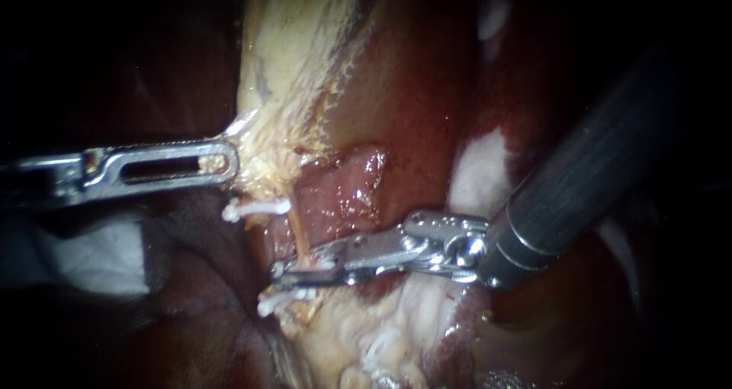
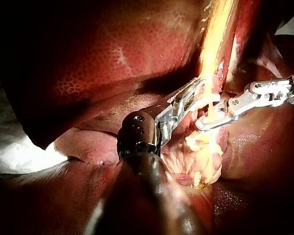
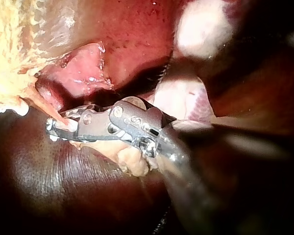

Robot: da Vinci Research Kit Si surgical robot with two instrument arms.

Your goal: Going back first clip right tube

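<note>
Two white clips [image 1: 258, 208] on tube [image 1: 297, 234] beside right instrument [image 1: 282, 273], jaws parted; left instrument [image 1: 227, 162] clamps pale tissue [image 1: 284, 91].

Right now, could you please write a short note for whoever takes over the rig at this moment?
Instruments: the left instrument has its jaws shut on the pale tissue and holds it out to the side. The right instrument has its tip at the thin tube.
Things: two white clips lie by that tube, the upper clip above the right instrument's tip and the lower clip just beneath it.
Done: both clips appear to be placed.
Left: the right instrument is not yet drawn back from the tube, so ease it clear, probably straight along its shaft.
</note>
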